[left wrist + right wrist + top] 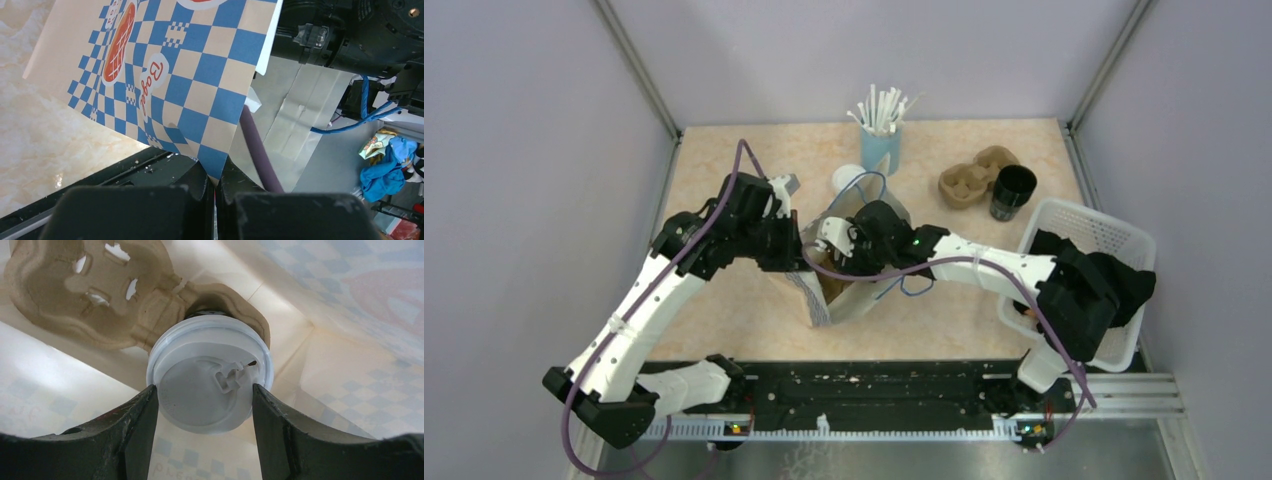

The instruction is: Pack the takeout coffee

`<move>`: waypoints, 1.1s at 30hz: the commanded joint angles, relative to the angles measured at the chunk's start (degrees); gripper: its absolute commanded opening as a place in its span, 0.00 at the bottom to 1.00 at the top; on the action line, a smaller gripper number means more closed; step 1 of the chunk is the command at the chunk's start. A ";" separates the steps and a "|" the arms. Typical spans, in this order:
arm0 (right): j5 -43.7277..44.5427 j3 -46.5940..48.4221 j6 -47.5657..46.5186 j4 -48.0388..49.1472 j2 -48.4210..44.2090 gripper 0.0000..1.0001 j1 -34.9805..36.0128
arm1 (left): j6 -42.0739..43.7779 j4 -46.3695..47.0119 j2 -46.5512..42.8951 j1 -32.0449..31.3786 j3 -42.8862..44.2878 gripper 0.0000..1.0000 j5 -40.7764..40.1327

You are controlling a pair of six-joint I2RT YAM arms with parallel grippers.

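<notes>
Inside the blue-checked paper bag (816, 300), the takeout coffee (210, 375) shows as a round white lid over a dark cup. It sits in one pocket of a brown pulp cup carrier (90, 295). My right gripper (205, 390) reaches down into the bag, and its two fingers press the lid's rim from both sides. My left gripper (216, 182) is shut on the corner of the bag's (190, 75) upper edge and holds the bag's mouth open. From above, the right gripper (844, 245) is plainly visible at the bag's mouth, with the left gripper (796, 245) at its left rim.
A second brown carrier (972, 180) lies at the back right, with an uncovered black cup (1012, 192) beside it. A loose white lid (849, 178) and a light-blue cup of white straws (880, 140) stand behind the bag. A white basket (1114, 235) holds black items at the right edge.
</notes>
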 commanded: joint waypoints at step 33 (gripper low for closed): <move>-4.13 7.68 2.52 -10.30 6.72 0.79 1.08 | 3.32 -3.77 -0.33 0.10 1.24 0.01 -7.56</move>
